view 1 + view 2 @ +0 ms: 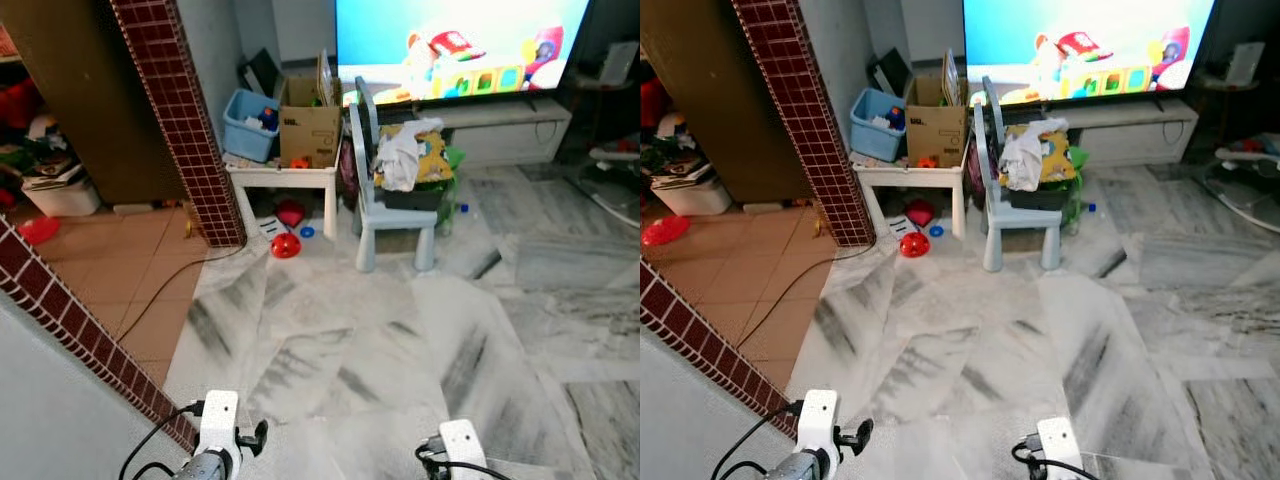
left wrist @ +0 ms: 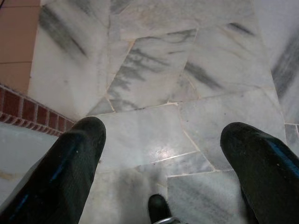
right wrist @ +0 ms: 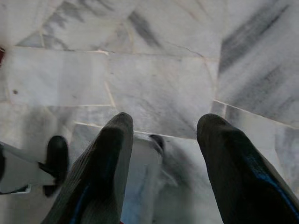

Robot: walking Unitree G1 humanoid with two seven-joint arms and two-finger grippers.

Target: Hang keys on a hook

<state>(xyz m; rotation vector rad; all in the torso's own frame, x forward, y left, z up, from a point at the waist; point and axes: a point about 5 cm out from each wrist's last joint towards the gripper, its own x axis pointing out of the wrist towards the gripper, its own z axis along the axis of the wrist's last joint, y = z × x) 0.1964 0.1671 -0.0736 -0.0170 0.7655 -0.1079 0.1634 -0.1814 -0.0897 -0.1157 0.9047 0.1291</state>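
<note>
Task status: barely started, by my read. No keys and no hook can be made out anywhere, so orientation and long axis of the keys can't be stated.

Left gripper (image 2: 161, 154): fingers spread wide in the left wrist view, nothing between them, just marble floor (image 1: 400, 340) beyond. Right gripper (image 3: 163, 154): fingers apart, a moderate gap, also empty; floor under it, somewhat blurred. Both arms hang low, wrists at the bottom edge of the head views, left at lower left, right at lower centre-right.

Scene ahead, head view:
- Small white tabletop (image 1: 285, 175) at upper centre-left, carrying a blue bin (image 1: 250, 125) and a cardboard box (image 1: 310, 125).
- Grey child's chair (image 1: 385, 195) just right of it, with a heap of cloth (image 1: 400, 155) and something yellow on the seat.
- TV (image 1: 460, 40) along the top, on a low white unit.
- Red-tiled pillar (image 1: 180, 120) at upper left; a red-tiled ledge (image 1: 80, 330) runs diagonally through the lower left.
- Red ball (image 1: 286, 245) and small toys on the floor under the tabletop.

Remaining, as I judge it: everything. Locate keys, pick them up, find the hook, hang them. Keys could be in the clutter at upper centre-left, but too small to tell from here.
</note>
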